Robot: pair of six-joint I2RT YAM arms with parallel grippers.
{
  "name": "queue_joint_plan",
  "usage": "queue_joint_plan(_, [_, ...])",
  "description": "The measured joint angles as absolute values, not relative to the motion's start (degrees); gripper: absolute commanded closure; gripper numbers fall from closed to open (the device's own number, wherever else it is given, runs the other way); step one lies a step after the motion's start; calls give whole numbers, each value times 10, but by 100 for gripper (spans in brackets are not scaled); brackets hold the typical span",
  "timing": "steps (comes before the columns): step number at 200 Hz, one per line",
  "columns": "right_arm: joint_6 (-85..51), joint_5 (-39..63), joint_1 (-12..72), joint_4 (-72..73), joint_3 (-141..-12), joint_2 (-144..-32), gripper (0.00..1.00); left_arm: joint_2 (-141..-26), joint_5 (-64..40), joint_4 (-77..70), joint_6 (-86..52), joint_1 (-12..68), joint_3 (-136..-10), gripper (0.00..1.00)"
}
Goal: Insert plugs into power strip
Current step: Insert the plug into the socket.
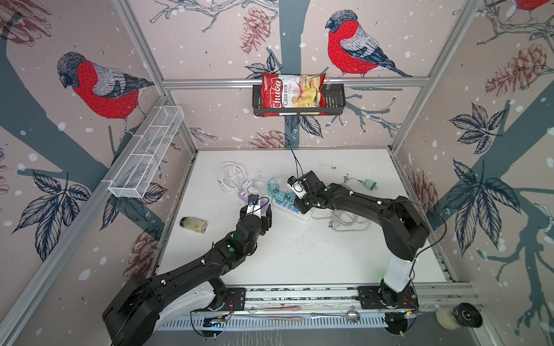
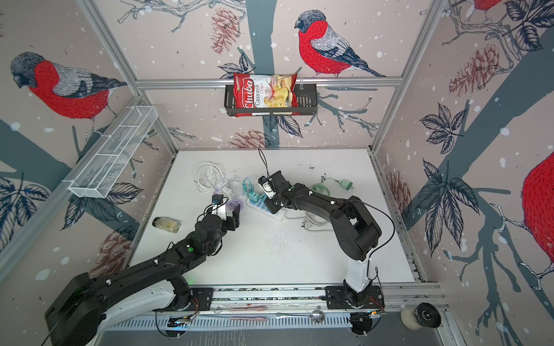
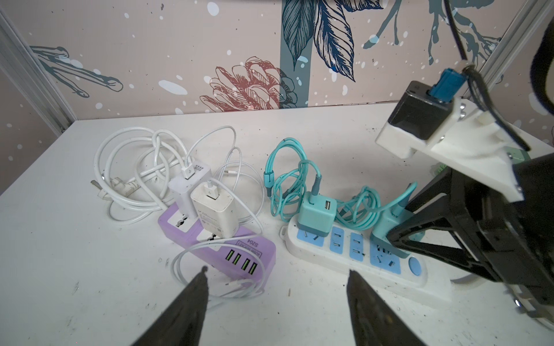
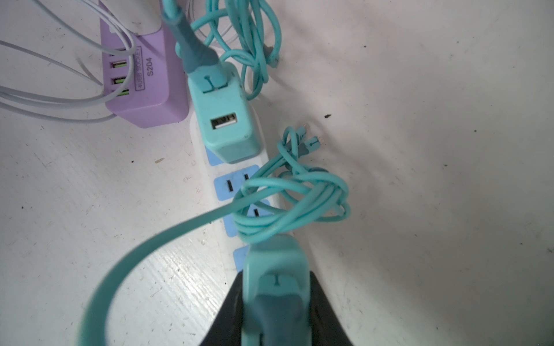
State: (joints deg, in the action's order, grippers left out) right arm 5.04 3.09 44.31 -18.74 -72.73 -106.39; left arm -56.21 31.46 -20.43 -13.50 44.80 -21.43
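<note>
As both top views show, the long white plastic power strip with blue sockets (image 1: 287,208) lies well apart from the mint-green boxy plug (image 1: 369,184). In the left wrist view the left gripper (image 3: 278,269) hangs beside the strip, fingers (image 3: 192,299) spread; one teal boxy plug (image 3: 316,215) stands in its end socket. In the right wrist view the right gripper (image 4: 275,287) pinches a second teal plug (image 4: 274,260) above the strip.

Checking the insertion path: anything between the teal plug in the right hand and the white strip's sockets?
No. A coiled teal cable lies behind the white strip, beside the teal plug in the right hand. The spot under the plug is hidden.
</note>
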Motion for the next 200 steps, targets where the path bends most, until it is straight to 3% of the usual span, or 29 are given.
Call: queue_joint_plan(200, [58,41,435,-96,-670,-1061,100,-566,312,-216,-130,448,-215,28])
